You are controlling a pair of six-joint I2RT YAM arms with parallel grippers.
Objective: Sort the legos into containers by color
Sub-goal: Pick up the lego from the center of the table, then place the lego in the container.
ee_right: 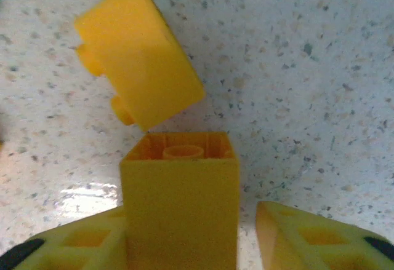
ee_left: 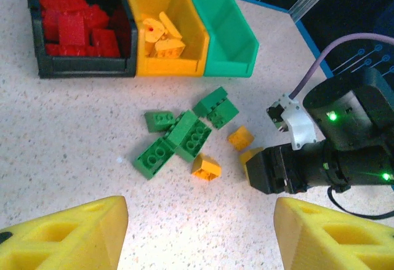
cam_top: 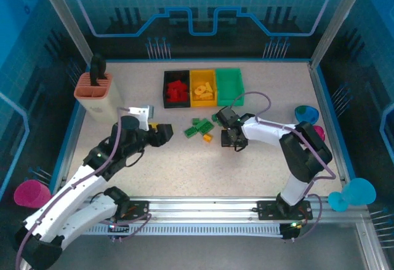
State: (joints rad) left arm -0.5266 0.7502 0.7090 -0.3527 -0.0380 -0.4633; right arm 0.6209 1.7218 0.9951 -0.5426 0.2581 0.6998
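Observation:
Three containers stand in a row at the back: a black one (cam_top: 176, 104) with red legos (ee_left: 74, 27), a yellow one (cam_top: 203, 104) with yellow legos (ee_left: 161, 36), and a bare green one (cam_top: 229, 88). Loose green legos (ee_left: 184, 135) and two yellow-orange bricks (ee_left: 206, 167) (ee_left: 241, 138) lie in front of them. My right gripper (ee_right: 191, 230) is down at the table with an upended yellow brick (ee_right: 178, 196) between its fingers. The left finger touches the brick and a gap shows at the right finger. Another yellow brick (ee_right: 138, 51) lies just beyond. My left gripper (ee_left: 200, 227) stands open over bare table, left of the pile.
A salmon-pink slotted holder (cam_top: 95, 95) stands at the back left. A blue bowl (cam_top: 306, 112) sits at the right edge, with a pink cup (cam_top: 32, 192) and a blue cup (cam_top: 352, 193) outside the table frame. The right arm (ee_left: 345, 141) reaches in close to the pile.

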